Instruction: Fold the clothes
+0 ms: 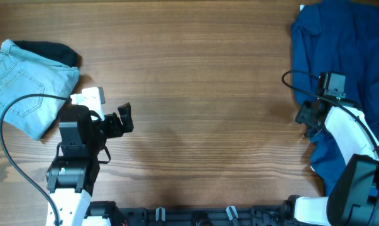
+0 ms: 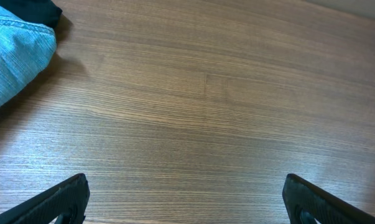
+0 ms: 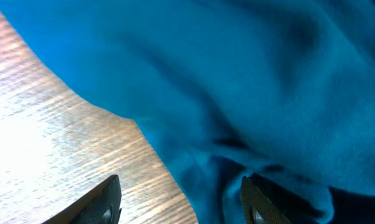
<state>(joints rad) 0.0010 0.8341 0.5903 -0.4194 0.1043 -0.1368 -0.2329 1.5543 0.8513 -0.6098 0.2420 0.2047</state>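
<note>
A crumpled blue garment (image 1: 340,56) lies at the table's right edge; it fills most of the right wrist view (image 3: 249,81). My right gripper (image 1: 308,119) is open at the garment's left edge, one finger over the wood and one on the cloth (image 3: 181,205). Folded light-blue jeans (image 1: 19,85) lie at the far left with a dark garment (image 1: 51,51) beside them. The jeans show at the upper left of the left wrist view (image 2: 13,56). My left gripper (image 1: 123,119) is open and empty over bare wood (image 2: 186,205), right of the jeans.
The wooden table (image 1: 195,94) stretches between the two arms. A black cable (image 1: 13,113) loops across the jeans at the left. Another cable (image 1: 296,78) runs to the right wrist.
</note>
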